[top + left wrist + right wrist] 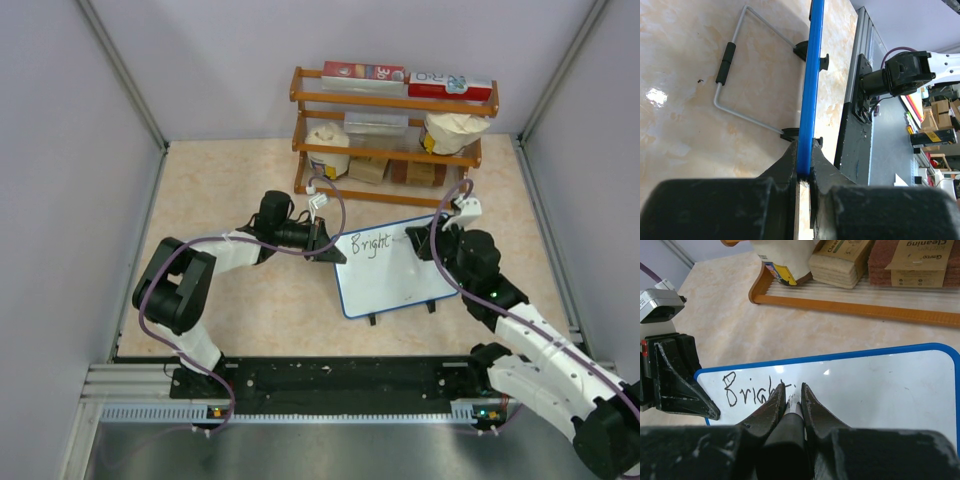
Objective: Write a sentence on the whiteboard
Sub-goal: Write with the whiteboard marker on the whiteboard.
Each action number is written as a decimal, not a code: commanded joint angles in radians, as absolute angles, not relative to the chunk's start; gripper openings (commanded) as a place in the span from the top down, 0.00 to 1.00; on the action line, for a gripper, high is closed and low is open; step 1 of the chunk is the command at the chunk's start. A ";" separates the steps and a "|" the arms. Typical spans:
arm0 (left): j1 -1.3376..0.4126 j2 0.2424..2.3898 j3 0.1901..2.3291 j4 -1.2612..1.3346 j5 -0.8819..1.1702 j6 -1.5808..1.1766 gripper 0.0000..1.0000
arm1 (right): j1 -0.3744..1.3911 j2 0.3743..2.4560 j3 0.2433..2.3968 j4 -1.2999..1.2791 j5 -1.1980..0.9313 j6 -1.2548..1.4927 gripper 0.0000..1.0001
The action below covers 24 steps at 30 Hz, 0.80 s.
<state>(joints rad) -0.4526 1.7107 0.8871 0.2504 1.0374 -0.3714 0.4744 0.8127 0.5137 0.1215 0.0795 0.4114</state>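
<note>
- Right fingers (771, 407) close narrowly on a dark marker (785, 440), its tip touching the whiteboard (400, 275) just right of the lettering.
- Left fingers (782, 170) clamp the board's blue rim at its left edge.
- Bare white board lies open to the right of the tip and below it.
- Sentence (752, 390) reads "Bright" so far: black, 1 line, top left.
- Board sits mid-surface (230, 190), between both arms, with a wire stand (740, 60) behind it.
- Wooden rack (395, 100) beyond, near but apart, holds 2 boxes on top, 2 white bags and sponge packs below.
</note>
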 commanded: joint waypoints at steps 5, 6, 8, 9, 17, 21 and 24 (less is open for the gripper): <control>-0.465 1.752 0.879 0.187 0.917 -0.249 1.00 | 0.465 0.781 0.489 0.120 0.054 0.402 1.00; -0.466 1.752 0.880 0.187 0.919 -0.249 1.00 | 0.466 0.781 0.486 0.117 0.054 0.402 1.00; -0.465 1.750 0.879 0.187 0.917 -0.247 1.00 | 0.466 0.778 0.483 0.117 0.052 0.400 1.00; -0.466 1.749 0.879 0.186 0.917 -0.247 1.00 | 0.466 0.778 0.482 0.117 0.052 0.400 1.00; -0.466 1.749 0.879 0.186 0.916 -0.247 1.00 | 0.466 0.762 0.506 0.155 0.071 0.416 1.00; -0.466 1.749 0.879 0.186 0.916 -0.247 1.00 | 0.466 0.788 0.547 0.176 0.087 0.413 1.00; -0.465 1.749 0.879 0.186 0.916 -0.247 1.00 | 0.466 0.819 0.566 0.190 0.094 0.410 1.00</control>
<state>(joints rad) -0.4526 1.7107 0.8871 0.2501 1.0370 -0.3714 0.4744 0.7906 0.4946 0.1188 0.0681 0.4129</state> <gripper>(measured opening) 0.087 0.112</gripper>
